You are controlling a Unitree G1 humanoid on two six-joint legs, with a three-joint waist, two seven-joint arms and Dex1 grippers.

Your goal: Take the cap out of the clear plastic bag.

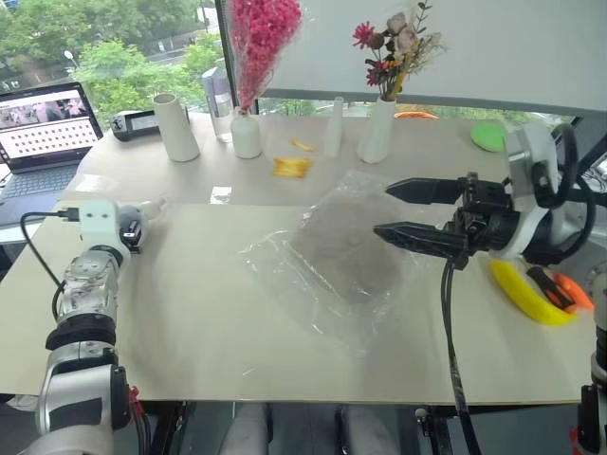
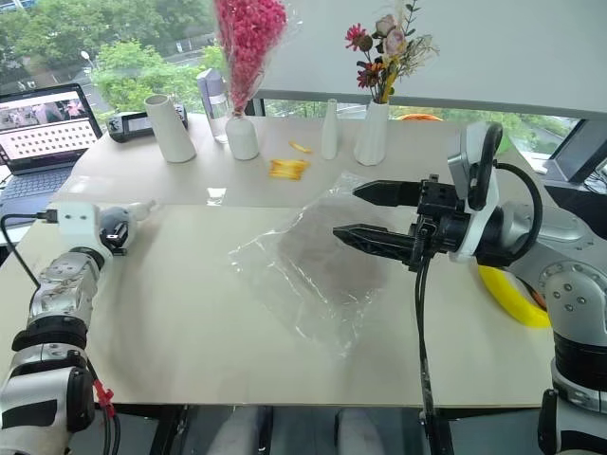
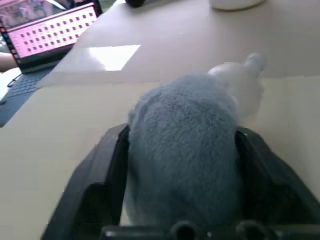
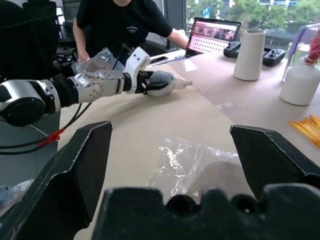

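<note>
The right gripper (image 1: 394, 210) is spreading wide high above the clear plastic bag (image 1: 327, 261), readying to grab; the cap (image 1: 346, 254) is lying inside.

The left gripper (image 3: 182, 165), off to the side, is pinching a blue-grey soft thing (image 3: 182, 150).

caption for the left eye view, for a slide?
Open right gripper hovers over the clear plastic bag with the cap inside; left gripper at the table's left edge.

Right end effector (image 1: 386, 210) agape, leftward.

Office or lab: beige table (image 1: 209, 322), laptop (image 1: 43, 128), flower vases (image 1: 377, 131), big windows.
</note>
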